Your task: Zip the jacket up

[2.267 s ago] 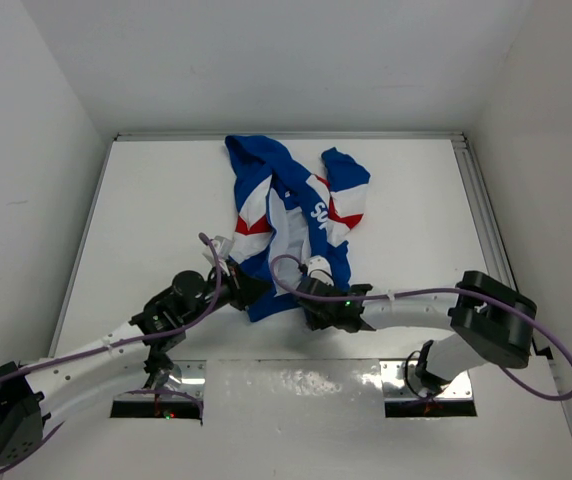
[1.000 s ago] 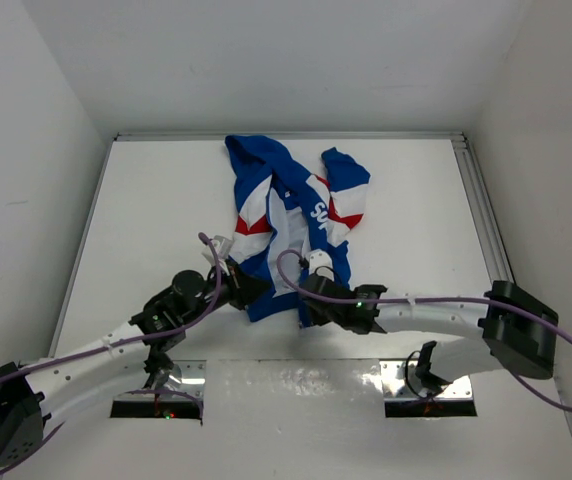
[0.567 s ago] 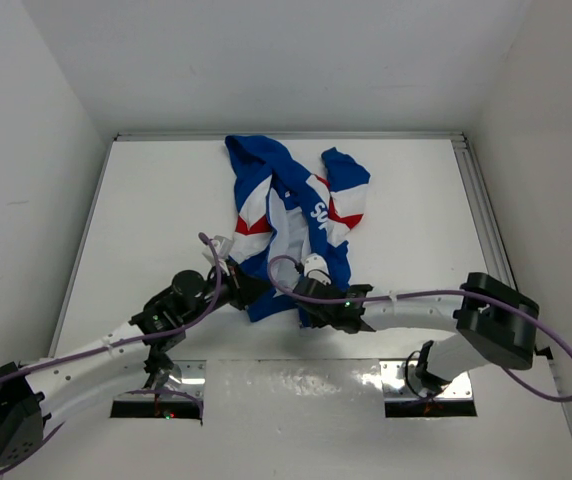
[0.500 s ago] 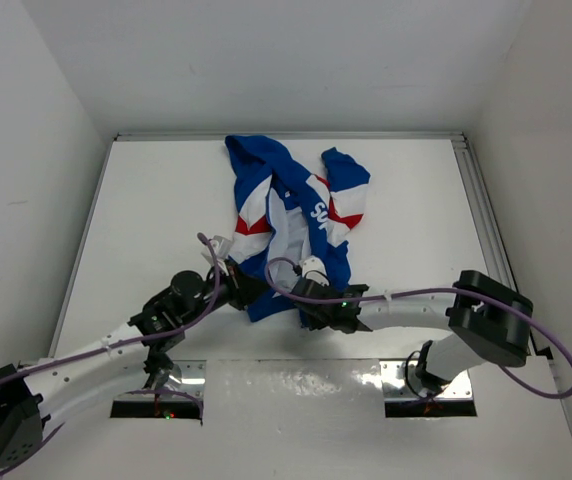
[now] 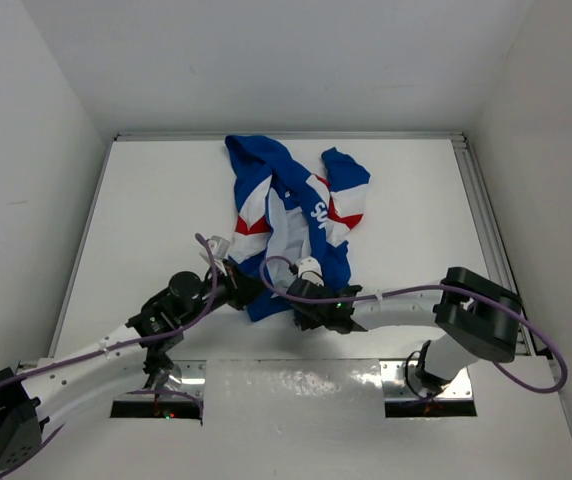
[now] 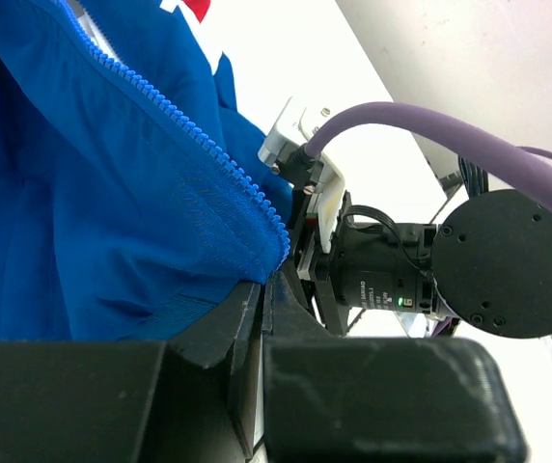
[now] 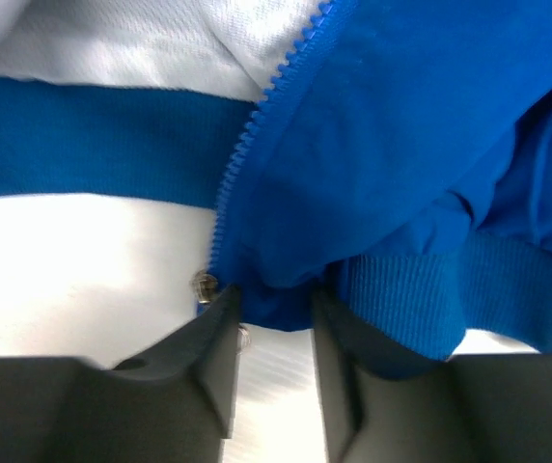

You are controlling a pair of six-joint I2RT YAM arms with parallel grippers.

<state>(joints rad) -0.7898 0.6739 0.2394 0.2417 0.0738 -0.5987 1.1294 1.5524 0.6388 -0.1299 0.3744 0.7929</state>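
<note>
Left fingers (image 6: 213,328) pinch the one jacket (image 5: 301,215) — right fingers (image 7: 204,338) seemingly straddle it.

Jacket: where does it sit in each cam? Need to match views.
Top external: jacket at centre of frame, slightly above the middle.
Left wrist: its blue fabric fills the upper left.
Right wrist: it fills the upper frame.
Shared landmark: its blue hem, the jacket's lowest edge in the top view.

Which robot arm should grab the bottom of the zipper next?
Probably the right: the right gripper has open jaws at the bottom end of the zipper, while the left gripper is shut, pinching the jacket.
</note>
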